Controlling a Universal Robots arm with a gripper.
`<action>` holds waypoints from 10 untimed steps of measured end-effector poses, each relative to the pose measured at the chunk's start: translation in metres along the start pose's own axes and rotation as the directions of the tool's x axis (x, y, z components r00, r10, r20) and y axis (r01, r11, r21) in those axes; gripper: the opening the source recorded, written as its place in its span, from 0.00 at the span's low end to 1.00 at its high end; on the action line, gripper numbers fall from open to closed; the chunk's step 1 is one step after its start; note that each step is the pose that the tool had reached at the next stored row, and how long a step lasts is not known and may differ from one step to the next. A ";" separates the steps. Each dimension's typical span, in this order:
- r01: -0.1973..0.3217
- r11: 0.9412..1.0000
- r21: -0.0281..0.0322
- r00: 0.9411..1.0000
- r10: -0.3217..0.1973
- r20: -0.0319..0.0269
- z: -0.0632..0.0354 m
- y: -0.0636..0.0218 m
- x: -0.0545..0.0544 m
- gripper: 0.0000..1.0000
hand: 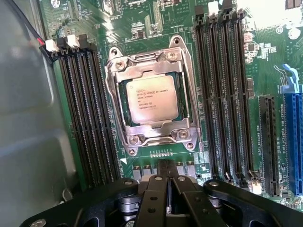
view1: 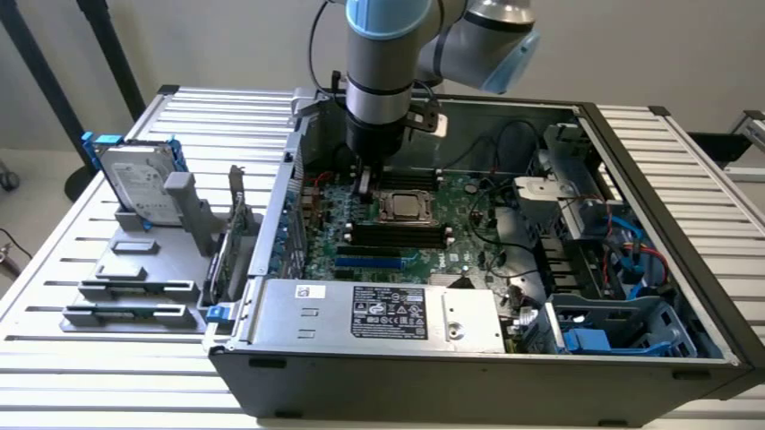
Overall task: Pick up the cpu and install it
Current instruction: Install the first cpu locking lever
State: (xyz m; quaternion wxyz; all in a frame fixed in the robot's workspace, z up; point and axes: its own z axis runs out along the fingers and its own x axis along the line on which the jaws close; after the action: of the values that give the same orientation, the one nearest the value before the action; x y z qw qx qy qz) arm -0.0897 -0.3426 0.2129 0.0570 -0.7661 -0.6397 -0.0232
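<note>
The cpu (hand: 151, 98) is a small flat silvery square chip, and it lies flat in the metal socket frame (hand: 142, 137) on the green motherboard (hand: 227, 28). It shows again as a small silvery square (view1: 404, 207) inside the open computer case. My gripper (hand: 168, 170) is shut with its black fingers pressed together and nothing between them. It hangs just beside the socket, clear of the chip. In the exterior view the gripper (view1: 362, 185) reaches down into the case at the socket's left edge.
Black memory slots (hand: 85, 113) flank the socket on both sides. A grey power supply box (view1: 382, 313) with a black label fills the case's near side. A hard drive (view1: 138, 184) with blue rails stands on a grey holder outside the case, at the exterior view's left.
</note>
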 end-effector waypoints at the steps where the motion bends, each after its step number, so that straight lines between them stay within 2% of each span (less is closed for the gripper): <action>1: 0.005 1.000 0.000 1.000 -0.005 0.002 0.0001 -0.0002 0.001 0.11; 10: 0.008 1.000 0.001 1.000 -0.008 0.002 0.0002 -0.0003 0.002 0.11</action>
State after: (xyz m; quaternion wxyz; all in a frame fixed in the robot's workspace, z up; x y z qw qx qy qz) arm -0.0897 -0.3405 0.2129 0.0566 -0.7637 -0.6427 -0.0224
